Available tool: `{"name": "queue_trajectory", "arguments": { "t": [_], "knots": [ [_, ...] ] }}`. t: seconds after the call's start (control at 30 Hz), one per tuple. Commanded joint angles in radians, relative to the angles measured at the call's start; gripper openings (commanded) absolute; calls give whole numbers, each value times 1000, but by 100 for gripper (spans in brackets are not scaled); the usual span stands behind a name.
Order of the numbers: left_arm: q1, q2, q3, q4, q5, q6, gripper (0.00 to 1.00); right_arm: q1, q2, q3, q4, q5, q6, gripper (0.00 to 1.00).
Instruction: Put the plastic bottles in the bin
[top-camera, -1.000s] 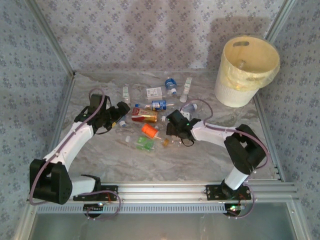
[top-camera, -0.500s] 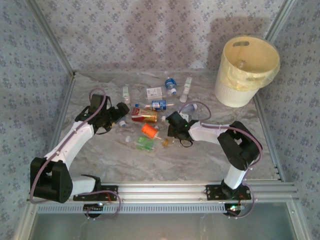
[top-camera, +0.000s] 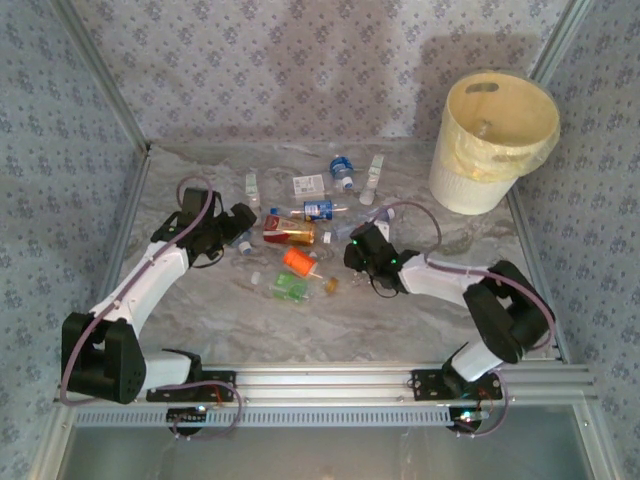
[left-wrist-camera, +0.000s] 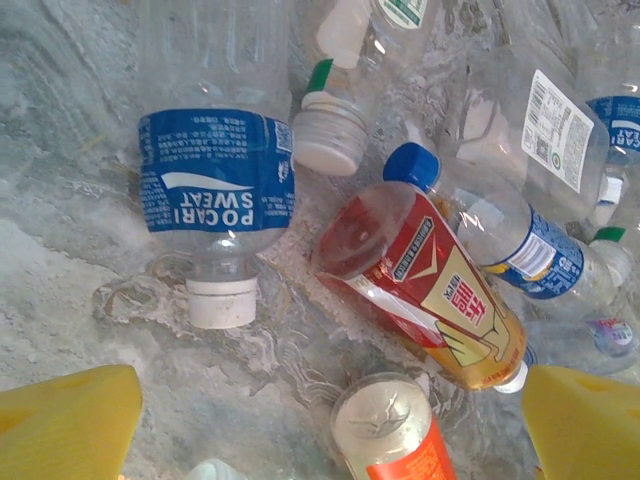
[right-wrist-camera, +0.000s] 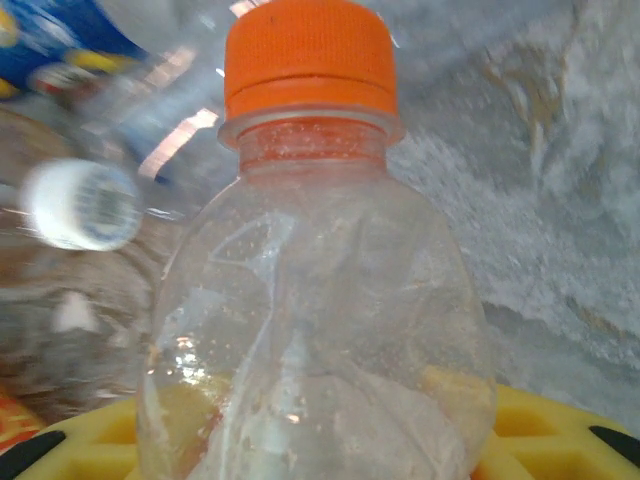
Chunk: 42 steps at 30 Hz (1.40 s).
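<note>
Moved: right tool's jaws closed.
Right tool: gripping orange-capped bottle (right-wrist-camera: 310, 300) for bin (top-camera: 495, 150).
Left tool (top-camera: 242, 226): wide, bottles (left-wrist-camera: 215, 190) beneath, ready to pick.

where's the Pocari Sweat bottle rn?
Left wrist view, left of centre: the Pocari Sweat bottle lies with its white cap toward the camera, the red-labelled bottle just to its right.

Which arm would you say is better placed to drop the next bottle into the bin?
Right: the right pincer grips the orange-capped bottle, and the bin stands on that side. The left pincer hovers open over other bottles.
</note>
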Motion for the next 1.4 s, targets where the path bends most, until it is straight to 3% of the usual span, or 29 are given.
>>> {"name": "queue_trajectory", "arguments": {
  "t": [0.0,0.3,0.67,1.0,1.37],
  "knots": [
    [1,-19,39,-7,-68,-2,98,-17,-96,-66,221,7,-83,37],
    [4,2,63,-9,-101,-45,98,-160,-208,-47,453,-95,-197,33],
    [8,2,50,-54,-95,-54,98,-393,-265,199,393,-148,-376,34],
    [13,5,33,-60,-96,-62,98,-578,-147,474,335,-94,-530,34],
    [27,13,29,-63,-98,-63,98,-779,49,769,196,-86,-524,35]
  ]
}}
